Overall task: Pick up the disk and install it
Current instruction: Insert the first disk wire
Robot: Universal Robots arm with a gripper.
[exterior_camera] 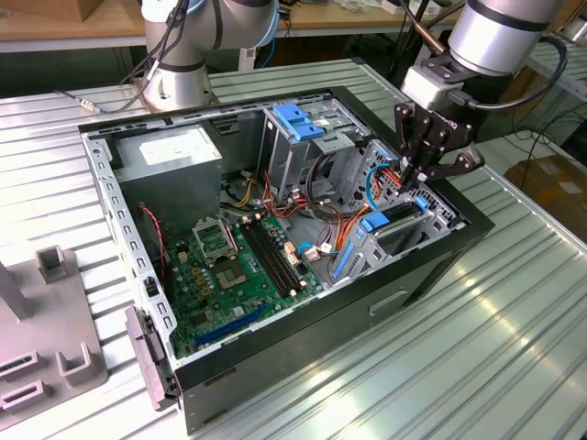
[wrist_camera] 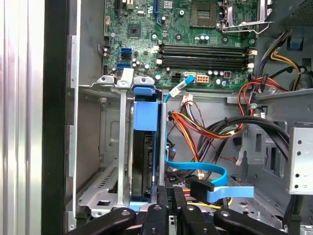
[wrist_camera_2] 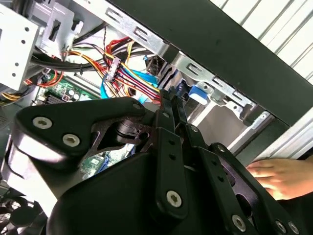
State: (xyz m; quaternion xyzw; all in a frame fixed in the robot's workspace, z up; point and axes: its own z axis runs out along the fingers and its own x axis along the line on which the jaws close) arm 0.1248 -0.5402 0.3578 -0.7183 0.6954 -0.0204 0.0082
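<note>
**A:** Exterior view first: where's your gripper?

**Me:** My gripper [exterior_camera: 424, 177] hangs over the drive bay at the case's [exterior_camera: 431, 266] corner on the exterior view's right. Fingers look drawn together, tips down at the bay; whether they pinch anything, can't tell.

**A:** And the disk?

**Me:** The disk [wrist_camera: 145, 147] stands on edge in the bay slot, blue carrier rail round it, w/ grey cage walls on both sides. Seems seated or nearly.

**A:** Handling?

**Me:** I'd judge it stiff, dense, heavy for its size, shock-sensitive. Metal faces are prob. slippery, so the blue rail end tabs are the best grab pts.

**A:** Anything hidden?

**Me:** Fingertips are cut off in the first wrist view; my own linkage blocks the second. A hand [wrist_camera_2: 281, 177] rests outside the case. The blue cable [wrist_camera: 205, 178] runs just beside the slot; its connector end is hard to make out.
</note>
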